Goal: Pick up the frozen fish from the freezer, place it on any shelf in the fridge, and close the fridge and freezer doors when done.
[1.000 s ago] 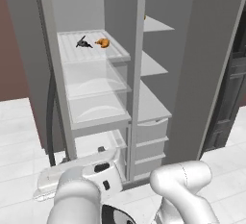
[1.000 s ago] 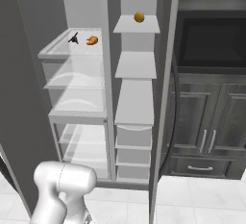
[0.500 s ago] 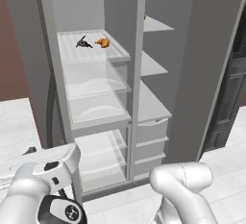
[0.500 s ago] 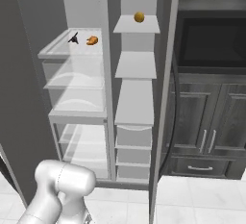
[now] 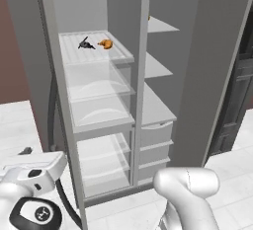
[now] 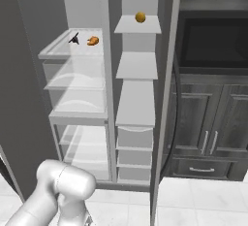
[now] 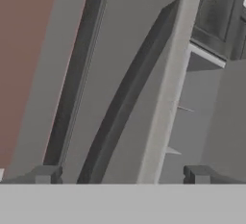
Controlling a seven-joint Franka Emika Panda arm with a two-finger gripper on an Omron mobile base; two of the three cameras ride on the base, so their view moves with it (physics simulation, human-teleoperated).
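The frozen fish (image 5: 85,43) (image 6: 74,39), small and dark with spiky ends, lies on the top translucent shelf (image 5: 118,58) of the fridge (image 5: 99,125), next to an orange croissant (image 5: 105,43). The freezer (image 5: 158,105), with its opaque grey shelves, stands open to the right of it. Both doors are open: the fridge door (image 5: 47,76) at the left, the freezer door (image 5: 217,76) at the right. My gripper (image 7: 120,174) is open and empty. It is low at the left, facing the fridge door's dark curved handle (image 7: 125,98), and its fingertips (image 7: 45,174) stand wide apart.
A round orange item (image 6: 140,17) sits on the freezer's top shelf. Dark cabinets (image 6: 213,133) and a built-in oven (image 6: 213,40) stand to the right of the freezer door. My white arm (image 5: 188,189) rises in front of the lower drawers.
My hand has swung from the bottom middle of the left base view to the lower left, near the fridge door's handle. The gripper stays open. Fish and doors have not moved.
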